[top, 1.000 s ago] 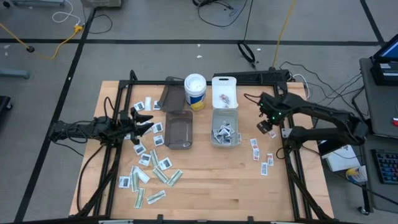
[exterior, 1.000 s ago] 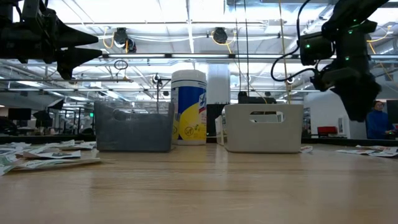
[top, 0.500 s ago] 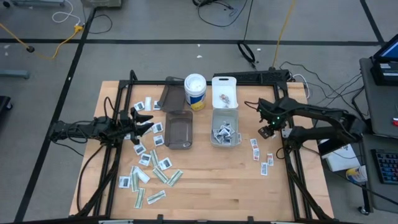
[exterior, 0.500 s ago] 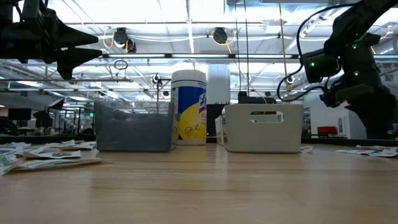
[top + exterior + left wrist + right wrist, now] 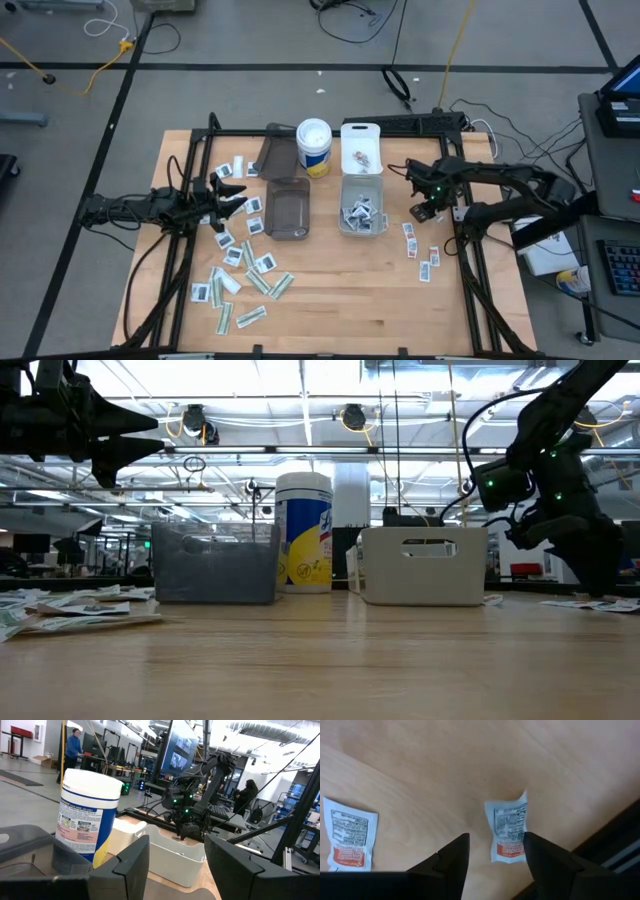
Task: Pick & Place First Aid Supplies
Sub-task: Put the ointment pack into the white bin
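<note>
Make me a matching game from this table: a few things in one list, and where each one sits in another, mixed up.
Things:
1. wipes tub
2. smoky bin
3. white bin
4. right gripper

Places:
A. holds a heap of small packets
B. stands upright at the table's back, between the two bins' lids
C. open above a packet on the table's right side
D. left of the white bin, with no packets seen inside

Pairs: 1-B, 2-D, 3-A, 4-C
</note>
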`<state>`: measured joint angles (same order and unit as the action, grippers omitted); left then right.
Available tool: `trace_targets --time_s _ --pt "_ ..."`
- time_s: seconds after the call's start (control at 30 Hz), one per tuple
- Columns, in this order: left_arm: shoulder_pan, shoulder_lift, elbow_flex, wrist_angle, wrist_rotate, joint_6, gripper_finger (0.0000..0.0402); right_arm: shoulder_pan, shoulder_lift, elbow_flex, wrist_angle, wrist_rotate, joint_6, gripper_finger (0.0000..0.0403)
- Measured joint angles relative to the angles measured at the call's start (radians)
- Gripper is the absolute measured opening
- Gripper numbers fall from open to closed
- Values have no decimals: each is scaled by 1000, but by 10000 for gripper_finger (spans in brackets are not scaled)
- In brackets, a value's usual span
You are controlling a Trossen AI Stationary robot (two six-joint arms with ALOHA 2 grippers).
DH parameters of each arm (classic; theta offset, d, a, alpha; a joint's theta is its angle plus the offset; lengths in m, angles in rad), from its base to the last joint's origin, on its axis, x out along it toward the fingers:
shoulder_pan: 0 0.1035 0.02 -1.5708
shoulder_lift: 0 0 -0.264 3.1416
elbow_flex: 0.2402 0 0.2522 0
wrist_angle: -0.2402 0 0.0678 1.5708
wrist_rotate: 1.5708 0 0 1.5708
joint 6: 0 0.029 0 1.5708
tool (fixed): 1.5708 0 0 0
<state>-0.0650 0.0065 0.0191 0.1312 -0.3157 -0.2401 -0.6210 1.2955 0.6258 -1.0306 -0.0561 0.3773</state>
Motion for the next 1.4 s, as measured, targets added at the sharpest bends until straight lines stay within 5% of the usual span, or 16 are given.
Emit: trace_targets --time_s 0.4,1.23,1.4 --pt "0 0 0 0 0 0 196 0 32 0 -2 -1 6 11" --pt "0 0 0 0 0 0 196 0 -17 407 -277 -2 213 2" --pt "0 0 0 0 0 0 196 -14 61 514 -284 -1 209 1"
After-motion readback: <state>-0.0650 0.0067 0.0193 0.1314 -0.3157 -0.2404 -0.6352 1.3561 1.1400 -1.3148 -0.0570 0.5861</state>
